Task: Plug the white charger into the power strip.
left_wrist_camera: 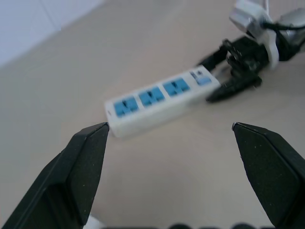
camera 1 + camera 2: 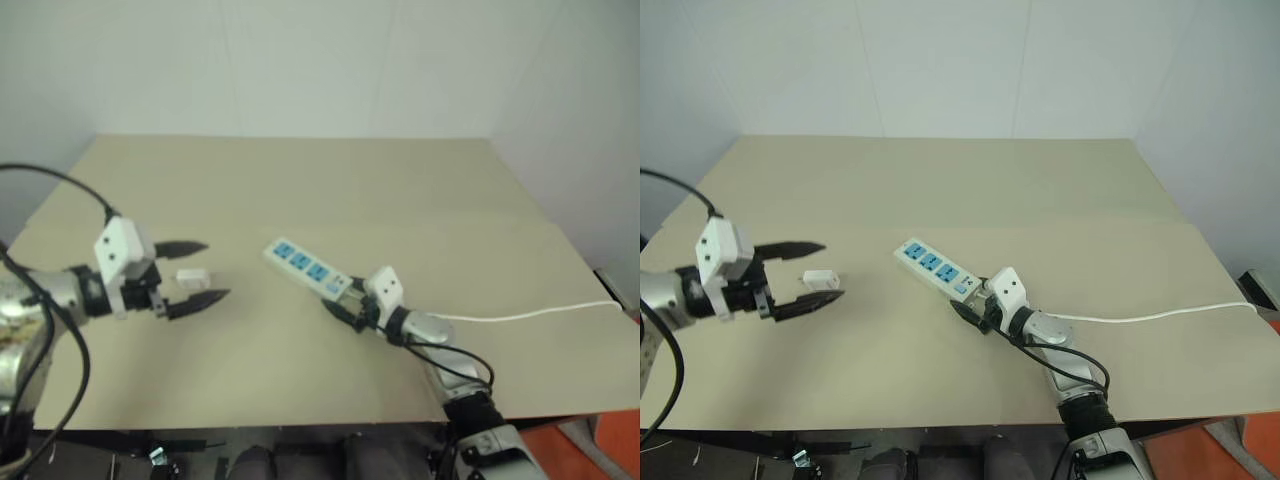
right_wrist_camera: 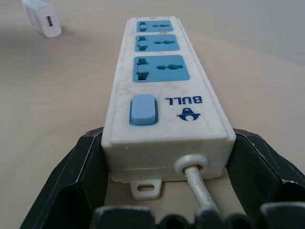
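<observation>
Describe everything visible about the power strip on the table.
The long white plastic power strip lies flat and diagonal on the beige table, near the middle. Its top carries three blue socket panels in a row, all unoccupied, then a pale blue switch and a blue BULL logo at the cable end. A thin white cable leaves that end toward the table's right edge. The right gripper has its black jaws either side of that end.

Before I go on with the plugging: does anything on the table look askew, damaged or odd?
Nothing looks damaged or spilled. The power strip lies diagonally on the table, sockets up, its switch end between the right gripper's fingers. The white charger lies flat on the table below the left gripper's open fingers, not yet picked up.
</observation>
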